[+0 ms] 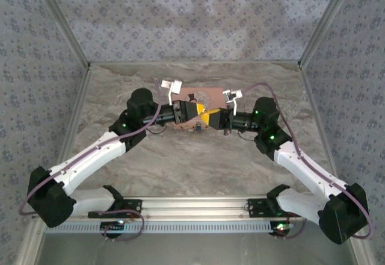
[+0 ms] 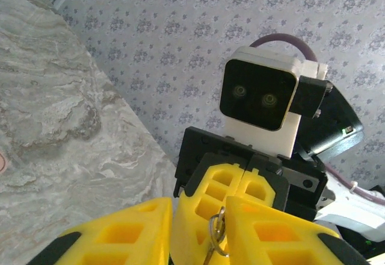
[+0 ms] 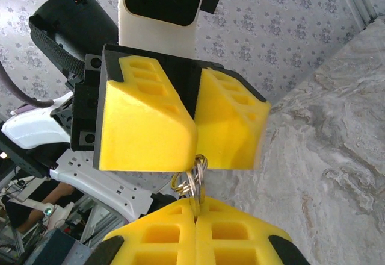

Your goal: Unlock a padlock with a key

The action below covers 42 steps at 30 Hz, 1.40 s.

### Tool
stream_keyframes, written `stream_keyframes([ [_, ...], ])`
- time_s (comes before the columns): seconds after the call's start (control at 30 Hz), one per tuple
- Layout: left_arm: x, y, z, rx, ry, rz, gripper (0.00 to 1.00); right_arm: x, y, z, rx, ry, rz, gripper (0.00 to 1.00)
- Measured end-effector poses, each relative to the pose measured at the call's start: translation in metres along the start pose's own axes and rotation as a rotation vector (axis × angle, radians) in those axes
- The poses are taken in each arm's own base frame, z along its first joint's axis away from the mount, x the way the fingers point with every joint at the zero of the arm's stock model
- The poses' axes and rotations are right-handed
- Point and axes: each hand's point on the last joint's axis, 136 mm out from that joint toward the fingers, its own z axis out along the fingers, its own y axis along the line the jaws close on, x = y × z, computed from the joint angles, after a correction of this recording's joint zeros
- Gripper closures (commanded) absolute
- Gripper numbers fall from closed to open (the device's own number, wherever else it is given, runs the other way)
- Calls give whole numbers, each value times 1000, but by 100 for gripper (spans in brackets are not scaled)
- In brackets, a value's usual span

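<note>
My right gripper is clamped on the key. My left gripper, at 12 o'clock: grip, I cannot tell. From above, the padlock is at their 6 o'clock. Insertion looks pending and needs fine alignment.

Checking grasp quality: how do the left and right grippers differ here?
The right gripper's jaws meet in a tight seam on a metal ring; the left gripper's jaws show a gap. The left gripper reaches from the left, the right from the right. Both have yellow jaws, tip to tip.
</note>
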Motion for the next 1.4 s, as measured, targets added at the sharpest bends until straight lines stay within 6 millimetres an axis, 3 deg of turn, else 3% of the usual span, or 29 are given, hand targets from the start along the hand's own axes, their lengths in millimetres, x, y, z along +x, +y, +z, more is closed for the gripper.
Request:
stream_keyframes([
  [0.07, 0, -3, 1, 10, 4, 9, 83, 0, 0, 0, 0, 1, 1, 100],
  [0.2, 2, -8, 4, 24, 16, 16, 86, 1, 0, 0, 0, 5, 5, 100],
  [0.33, 4, -8, 7, 29, 30, 18, 100, 2, -2, 0, 6, 8, 12, 100],
  [0.47, 3, -9, 8, 28, 34, 25, 100, 1, -3, -1, 8, 5, 10, 100],
  [0.5, 3, -9, 9, 26, 35, 25, 100, 1, -3, -1, 8, 5, 10, 94],
  [0.6, 4, -10, 9, 19, 46, 32, 100, 2, -3, -2, 17, 17, 21, 62],
  [0.7, 4, -13, 9, 5, 61, 50, 100, 0, -4, -5, 33, 23, 16, 51],
  [1.0, 2, -8, 6, -56, 92, 63, 100, -15, -10, -44, 157, -29, -1, 51],
  [1.2, 8, 5, 15, -75, 135, 32, 100, -17, -3, -43, 153, -13, -16, 53],
  [1.4, 13, 6, 17, -62, 163, 14, 100, -8, -2, -31, 135, 36, -18, 51],
])
